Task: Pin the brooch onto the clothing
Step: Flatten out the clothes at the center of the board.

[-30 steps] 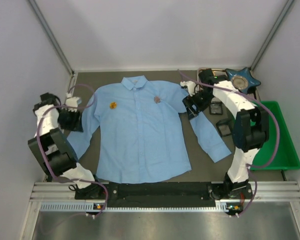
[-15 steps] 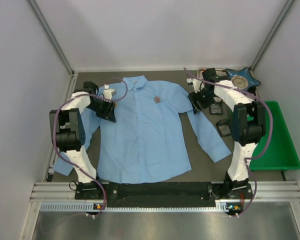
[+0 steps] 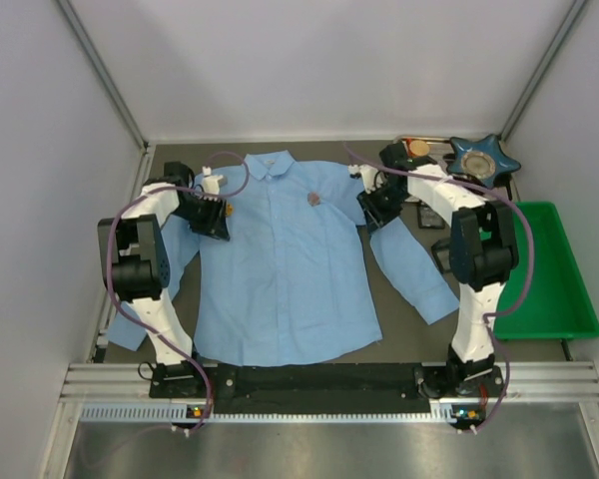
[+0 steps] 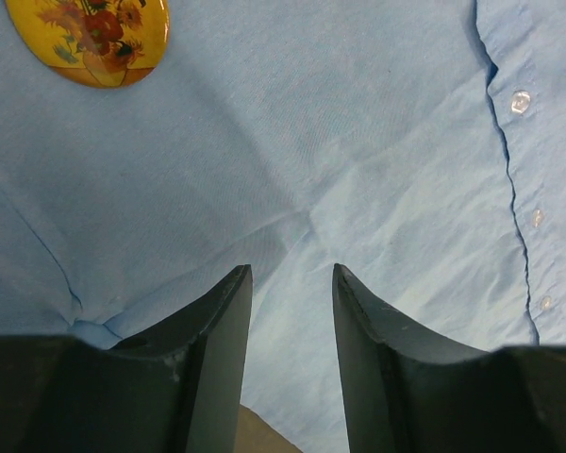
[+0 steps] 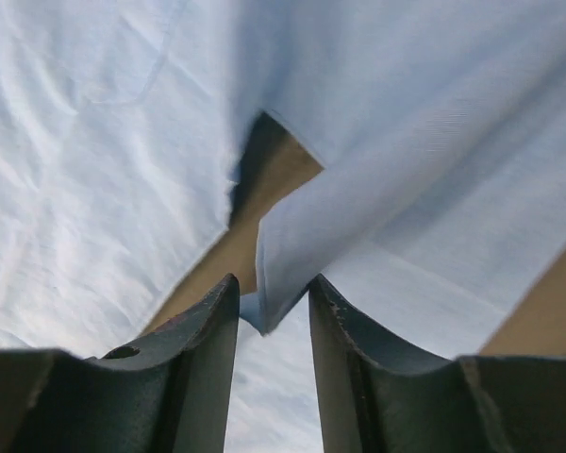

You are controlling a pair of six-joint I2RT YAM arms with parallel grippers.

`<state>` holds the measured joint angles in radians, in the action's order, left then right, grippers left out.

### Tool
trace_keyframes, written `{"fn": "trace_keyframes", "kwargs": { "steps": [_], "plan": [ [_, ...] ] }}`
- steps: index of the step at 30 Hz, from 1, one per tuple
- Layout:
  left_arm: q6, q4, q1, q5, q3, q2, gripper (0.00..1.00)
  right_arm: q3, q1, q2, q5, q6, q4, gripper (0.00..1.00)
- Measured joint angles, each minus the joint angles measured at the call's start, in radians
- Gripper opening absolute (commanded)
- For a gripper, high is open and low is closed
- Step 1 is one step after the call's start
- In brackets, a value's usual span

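The light blue shirt (image 3: 280,269) lies flat, front up, on the dark mat (image 3: 399,344), collar toward the far wall and hem toward my bases. An oval yellow brooch (image 4: 87,38) painted with flowers rests on the chest panel on my left, and a small purplish brooch (image 3: 314,199) sits on the opposite panel, near the collar. My left gripper (image 4: 290,283) hangs low over that left panel, its jaws parted with only creased cloth showing in the gap. The yellow brooch lies ahead of the fingertips and off to their left, not touching them; from above, this gripper hides all but a sliver of it. A row of white buttons (image 4: 521,102) runs down the placket to the right of my left fingers. My right gripper (image 5: 272,283) is at the shirt's shoulder on my right, jaws part open around a raised fold of the cloth, bare mat showing under the lifted edge. My right arm crosses above that sleeve, and a purple cable (image 3: 524,269) loops off it. Beyond it a blue star-shaped dish (image 3: 484,158) stands in the far corner; a green tray (image 3: 549,299) lies right of the mat, well apart from the shirt.
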<state>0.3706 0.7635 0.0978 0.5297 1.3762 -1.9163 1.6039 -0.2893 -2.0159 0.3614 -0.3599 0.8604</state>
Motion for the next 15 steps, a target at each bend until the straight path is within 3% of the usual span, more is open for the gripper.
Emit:
{"fn": "trace_keyframes", "kwargs": {
  "steps": [9, 15],
  "plan": [
    [-0.053, -0.005, 0.008, -0.006, 0.0, 0.0, 0.48, -0.002, -0.042, -0.053, -0.033, 0.024, 0.0, 0.45],
    [-0.07, -0.012, 0.039, -0.082, 0.031, -0.064, 0.48, -0.013, -0.008, -0.069, -0.061, 0.032, 0.023, 0.69]
  ]
}}
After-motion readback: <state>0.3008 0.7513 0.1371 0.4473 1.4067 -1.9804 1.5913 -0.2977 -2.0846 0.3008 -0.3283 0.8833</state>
